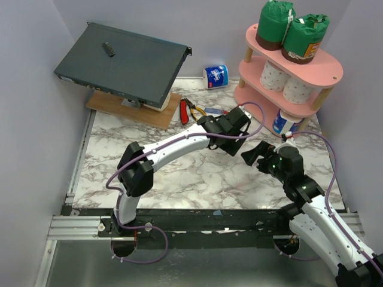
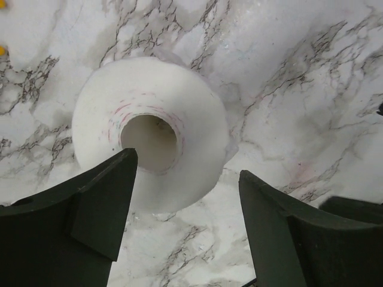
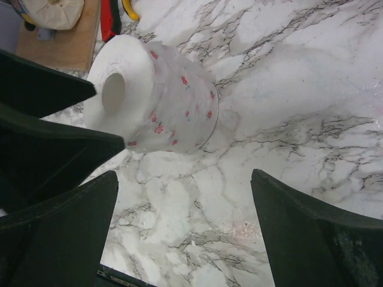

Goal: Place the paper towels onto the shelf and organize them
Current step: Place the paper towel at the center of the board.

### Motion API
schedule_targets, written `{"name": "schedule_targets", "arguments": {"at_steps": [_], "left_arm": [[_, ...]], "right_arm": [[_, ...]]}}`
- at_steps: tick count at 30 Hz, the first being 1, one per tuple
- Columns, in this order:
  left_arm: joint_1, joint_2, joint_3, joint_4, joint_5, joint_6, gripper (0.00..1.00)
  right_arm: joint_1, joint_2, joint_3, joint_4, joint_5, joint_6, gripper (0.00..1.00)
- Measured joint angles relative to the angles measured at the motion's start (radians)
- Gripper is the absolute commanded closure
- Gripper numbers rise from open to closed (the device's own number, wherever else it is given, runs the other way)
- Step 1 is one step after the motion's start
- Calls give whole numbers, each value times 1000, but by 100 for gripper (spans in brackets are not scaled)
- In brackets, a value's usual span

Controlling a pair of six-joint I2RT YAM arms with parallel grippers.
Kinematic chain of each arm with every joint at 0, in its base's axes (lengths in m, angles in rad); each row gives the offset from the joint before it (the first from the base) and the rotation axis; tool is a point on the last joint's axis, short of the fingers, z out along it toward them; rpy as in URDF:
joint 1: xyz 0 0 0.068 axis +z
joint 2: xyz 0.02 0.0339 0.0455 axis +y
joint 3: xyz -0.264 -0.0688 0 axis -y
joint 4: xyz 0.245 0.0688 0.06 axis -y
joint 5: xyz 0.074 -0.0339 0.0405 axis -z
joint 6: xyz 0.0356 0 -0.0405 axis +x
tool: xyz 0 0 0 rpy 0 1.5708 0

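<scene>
Roll of white paper towel (image 2: 149,131) with faint red print, standing on end on marble table (image 2: 311,78), just under left gripper (image 2: 187,167), fingers spread, not pinching. Right gripper (image 3: 184,176) nearby, fingers spread wide. Pink shelf (image 1: 326,67) holding five rolls (image 1: 274,24); wrapper writing too small to read.

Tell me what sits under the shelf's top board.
Two white rolls on the middle board; lower down, a blue-and-white roll, partly covered by that board. Space behind them is hidden.
</scene>
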Motion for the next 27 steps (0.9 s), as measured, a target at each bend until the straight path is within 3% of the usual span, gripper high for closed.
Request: {"name": "schedule_targets", "arguments": {"at_steps": [10,17,27], "left_arm": [[-6,-225,-68,20,-23,-30,6],[16,-425,-286,93,-104,-105,4],[247,-479,-498,182,21,-297,5]], "right_arm": [[0,0,0,-24,17,14,4],[0,0,3,-48,93,69,5],[0,-38,4,-93,207,135,4]]}}
